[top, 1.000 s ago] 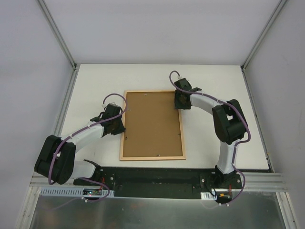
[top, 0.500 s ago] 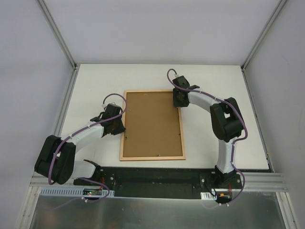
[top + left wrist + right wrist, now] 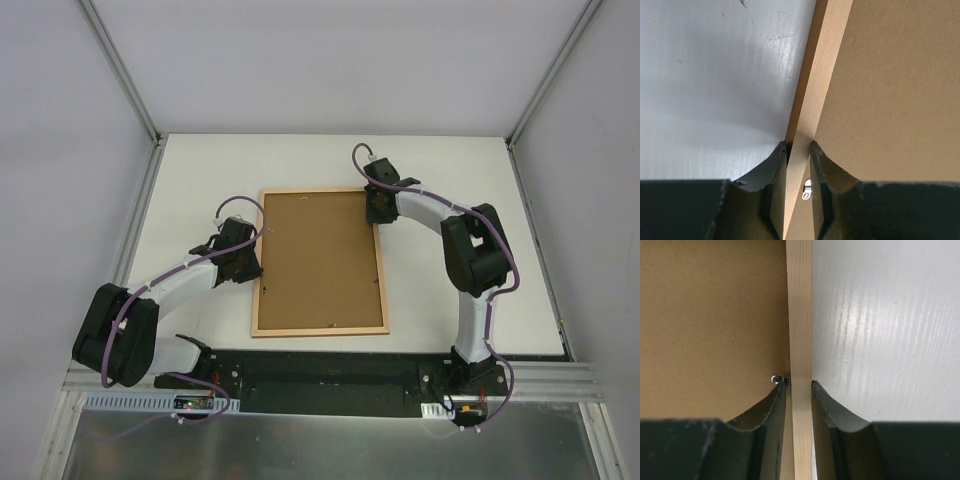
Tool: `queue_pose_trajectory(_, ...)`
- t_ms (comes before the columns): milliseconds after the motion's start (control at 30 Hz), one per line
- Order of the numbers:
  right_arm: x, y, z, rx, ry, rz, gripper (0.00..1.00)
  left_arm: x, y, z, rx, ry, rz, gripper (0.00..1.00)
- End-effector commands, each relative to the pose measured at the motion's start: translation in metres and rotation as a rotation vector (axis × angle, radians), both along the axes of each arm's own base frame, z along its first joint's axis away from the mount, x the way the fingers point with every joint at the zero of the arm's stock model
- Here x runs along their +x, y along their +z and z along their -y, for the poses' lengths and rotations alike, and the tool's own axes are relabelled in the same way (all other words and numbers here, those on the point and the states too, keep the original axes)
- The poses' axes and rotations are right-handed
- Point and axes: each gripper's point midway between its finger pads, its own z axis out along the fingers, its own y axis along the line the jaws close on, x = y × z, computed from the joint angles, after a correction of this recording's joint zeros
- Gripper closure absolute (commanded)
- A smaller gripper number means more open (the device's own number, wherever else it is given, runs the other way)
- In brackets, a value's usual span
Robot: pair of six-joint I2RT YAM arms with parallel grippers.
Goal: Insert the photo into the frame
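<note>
The frame lies back-up on the white table, brown fibreboard inside a thin pale wood border. My left gripper straddles the left border at mid-height. In the left wrist view its fingers are closed on the wood strip, with a metal clip between them. My right gripper sits on the right border near the top corner. In the right wrist view its fingers pinch the strip, beside a metal clip. The photo is not in view.
The white table is walled by grey panels and aluminium posts at the back and sides. The black base rail runs along the near edge, just below the frame's bottom border.
My right gripper has shifted a little left and settled onto the frame's right border. The left arm and the frame have not moved.
</note>
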Motion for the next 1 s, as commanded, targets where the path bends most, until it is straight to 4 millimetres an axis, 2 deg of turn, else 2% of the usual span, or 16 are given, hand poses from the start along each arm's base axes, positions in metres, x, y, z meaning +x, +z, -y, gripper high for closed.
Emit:
queue_pose_trajectory(0, -0.009, -0.002, -0.001, 0.011, 0.019, -0.016, 0.75, -0.008, 0.001, -0.003, 0.015, 0.005, -0.028, 0.95)
queue_pose_trajectory(233, -0.006, 0.0, 0.003, 0.005, 0.002, -0.014, 0.88, -0.007, 0.003, 0.001, -0.004, -0.005, -0.032, 0.95)
queue_pose_trajectory(300, -0.007, 0.003, 0.005, -0.001, -0.003, -0.017, 0.81, -0.007, 0.002, 0.003, -0.009, -0.011, -0.038, 0.95)
queue_pose_trajectory(400, -0.009, 0.01, 0.006, 0.026, 0.0, -0.014, 0.55, -0.007, 0.002, 0.005, -0.011, -0.017, -0.041, 0.95)
queue_pose_trajectory(500, -0.014, 0.02, 0.006, 0.05, 0.016, -0.003, 0.41, -0.007, 0.002, 0.005, -0.011, -0.008, -0.042, 0.95)
queue_pose_trajectory(700, -0.041, 0.024, 0.007, 0.088, 0.022, -0.026, 0.37, -0.005, 0.004, 0.006, -0.01, 0.026, -0.034, 0.95)
queue_pose_trajectory(967, -0.106, 0.002, 0.019, 0.046, 0.029, -0.09, 0.36, -0.004, 0.004, 0.004, -0.01, 0.048, -0.029, 0.95)
